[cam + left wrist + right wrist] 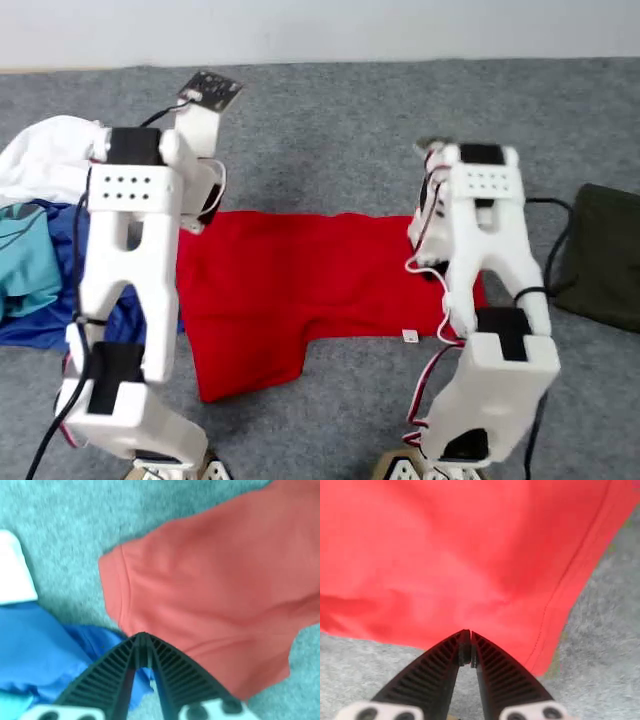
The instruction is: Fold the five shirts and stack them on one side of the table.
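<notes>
Left gripper (143, 641): jaws pressed tight together, and the tips meet right where the sleeve edge of the red shirt (215, 580) lies next to the blue shirt (35, 650); can't tell whether any cloth is nipped between them
Right gripper (470, 639): jaws closed flat against each other here too, tips right at the red shirt's edge with grey table just beside; can't tell if the hem is caught
Red shirt: there it is, spread out in the middle of the table between the two arms, with one part reaching toward the arm bases on the left arm's side
Left arm (135, 250): leaning out over the red shirt's far-left corner
Right arm (490, 260): out over the shirt's opposite end
Blue shirt: crumpled beside the left arm, touching the red shirt's edge
White shirt (50, 150): bunched at the far end of that same heap, on the outer side of the left arm
Teal shirt (25, 260): lying on top of the blue one at the table's edge
Dark green shirt (605, 255): off on its own on the right arm's side, well apart from the heap
Table (340, 130): grey, carpet-like surface under everything
</notes>
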You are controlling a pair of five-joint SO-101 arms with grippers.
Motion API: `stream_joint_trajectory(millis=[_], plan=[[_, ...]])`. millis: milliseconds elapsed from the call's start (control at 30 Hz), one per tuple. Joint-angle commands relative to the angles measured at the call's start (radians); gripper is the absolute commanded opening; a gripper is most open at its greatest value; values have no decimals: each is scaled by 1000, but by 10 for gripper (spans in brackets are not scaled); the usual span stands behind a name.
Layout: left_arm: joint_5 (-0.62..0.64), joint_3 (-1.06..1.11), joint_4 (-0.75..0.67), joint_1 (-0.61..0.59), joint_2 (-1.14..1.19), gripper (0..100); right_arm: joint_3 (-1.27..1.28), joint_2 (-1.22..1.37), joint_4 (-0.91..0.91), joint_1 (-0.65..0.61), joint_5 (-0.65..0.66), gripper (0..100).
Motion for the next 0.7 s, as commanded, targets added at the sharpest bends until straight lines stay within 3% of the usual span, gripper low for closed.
stream_joint_trajectory(millis=[0,267,433,667], plan=[[6,44,28,-32,-80,4,189,-101,-140,2,-6,10],[2,252,28,57,-77,5,431,-119,-340,-7,-2,10],[-44,430,26,203,-41,4,439,-117,-374,-7,-2,10],[-57,449,17,311,23,4,427,-166,-317,-8,-8,10]])
